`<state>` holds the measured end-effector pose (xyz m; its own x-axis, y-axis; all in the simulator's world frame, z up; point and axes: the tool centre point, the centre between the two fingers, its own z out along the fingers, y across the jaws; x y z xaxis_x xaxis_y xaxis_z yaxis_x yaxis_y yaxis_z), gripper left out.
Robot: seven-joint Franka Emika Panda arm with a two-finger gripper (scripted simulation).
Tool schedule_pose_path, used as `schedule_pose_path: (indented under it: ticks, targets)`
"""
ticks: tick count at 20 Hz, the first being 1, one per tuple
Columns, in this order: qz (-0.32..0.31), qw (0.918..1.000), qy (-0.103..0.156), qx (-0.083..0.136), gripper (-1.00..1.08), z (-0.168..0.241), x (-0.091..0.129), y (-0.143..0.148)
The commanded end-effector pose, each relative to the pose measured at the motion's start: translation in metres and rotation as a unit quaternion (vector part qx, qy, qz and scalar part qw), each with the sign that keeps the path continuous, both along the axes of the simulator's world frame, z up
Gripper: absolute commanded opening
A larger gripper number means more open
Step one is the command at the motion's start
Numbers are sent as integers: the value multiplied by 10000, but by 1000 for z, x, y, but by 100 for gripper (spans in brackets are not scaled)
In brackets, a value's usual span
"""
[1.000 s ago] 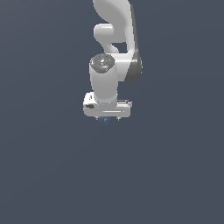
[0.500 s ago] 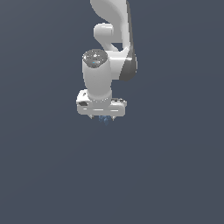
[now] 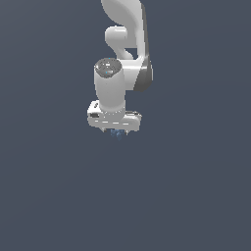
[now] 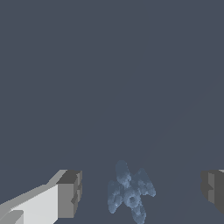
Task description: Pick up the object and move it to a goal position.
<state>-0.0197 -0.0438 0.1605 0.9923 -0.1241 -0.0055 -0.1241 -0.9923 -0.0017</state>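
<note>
Near the worktop's middle, the gripper, now lower and shifted sideways, straddles the object, jaws spread, ungrasped.

the arm drops in from the top of the exterior view, and the end effector hangs at its lower end, pointing down over the surface. the object sits directly beneath it. in the wrist view the object lies between the two fingers, with a gap on either side, touching neither one.
</note>
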Motion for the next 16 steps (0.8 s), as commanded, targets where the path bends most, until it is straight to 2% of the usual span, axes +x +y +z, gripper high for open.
schedule_pose_path:
  ticks: [1, 6, 16]
  targets:
    - [-175, 9998, 0, 1, 100, -7, -7, 0]
    - [-688, 9976, -6, 1, 100, -26, -28, 1]
    - [-1671, 9859, -19, -11, 100, -58, -72, 1]
